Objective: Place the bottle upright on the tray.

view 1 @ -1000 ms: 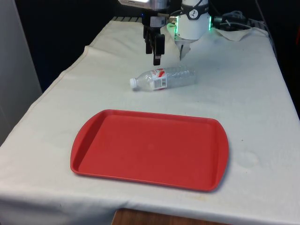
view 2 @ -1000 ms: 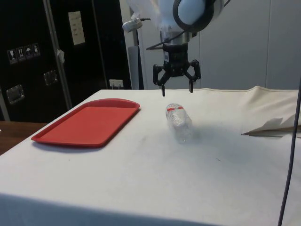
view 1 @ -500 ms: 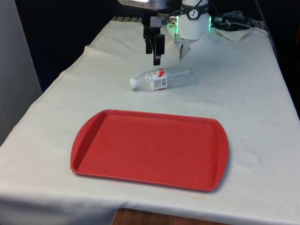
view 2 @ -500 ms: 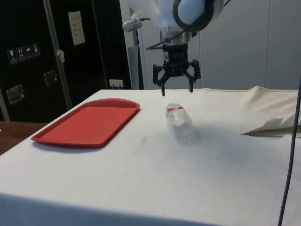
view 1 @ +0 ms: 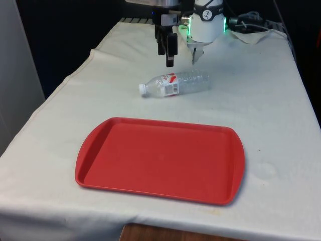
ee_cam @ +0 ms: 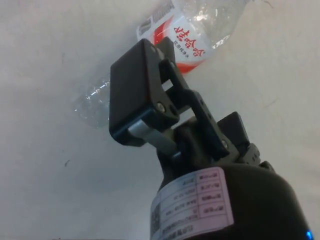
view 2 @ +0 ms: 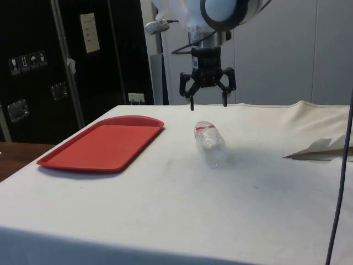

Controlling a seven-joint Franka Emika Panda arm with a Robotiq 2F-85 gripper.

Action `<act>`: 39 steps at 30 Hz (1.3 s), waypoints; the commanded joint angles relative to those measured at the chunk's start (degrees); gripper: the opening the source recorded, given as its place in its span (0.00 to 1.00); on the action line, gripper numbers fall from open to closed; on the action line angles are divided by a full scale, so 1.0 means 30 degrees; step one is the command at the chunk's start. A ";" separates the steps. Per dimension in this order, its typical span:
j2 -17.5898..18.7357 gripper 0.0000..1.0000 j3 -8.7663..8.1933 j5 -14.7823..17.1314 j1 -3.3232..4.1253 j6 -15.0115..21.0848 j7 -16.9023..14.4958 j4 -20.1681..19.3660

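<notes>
Flat red plastic tray (view 1: 160, 159) with rounded corners and a raised rim, nothing on it, sits on the white tablecloth (view 1: 261, 115) nearer the front camera than the bottle; in the side view the tray (view 2: 102, 141) is apart from the bottle, bare cloth between them.

Clear plastic water bottle with a white cap and a red-and-white label (view 1: 174, 84) lies on its side on the cloth, beyond the tray's far rim, not touching it. Cap points to the front view's left. In the side view the bottle (view 2: 209, 142) lies lengthwise towards the camera, label band at its far end, cap hard to make out. In the wrist view, label and crinkled clear body (ee_cam: 187, 30) show, partly hidden behind one finger; cap cut off.

Black two-finger gripper (view 1: 168, 50) hangs above the bottle, clear of it, fingers pointing down. Side view: gripper (view 2: 208, 98) spread wide, nothing held, air between the fingertips and the bottle. Front view has the fingers overlapping edge-on, so the gap is hard to read there.

Crumpled white cloth and cables (view 1: 251, 25) at the far end of the table behind the bottle, details unclear.
</notes>
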 commanded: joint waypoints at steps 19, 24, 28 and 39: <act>0.0000 1.00 0.0134 0.0840 0.0038 -0.0363 -0.0554 0.0019; 0.0019 1.00 0.0172 0.1623 0.0038 -0.0879 -0.1146 0.0210; 0.0134 1.00 0.0153 0.2464 0.0057 -0.1413 -0.1833 0.0439; 0.0306 1.00 0.0153 0.4125 0.0057 -0.2540 -0.3209 0.0821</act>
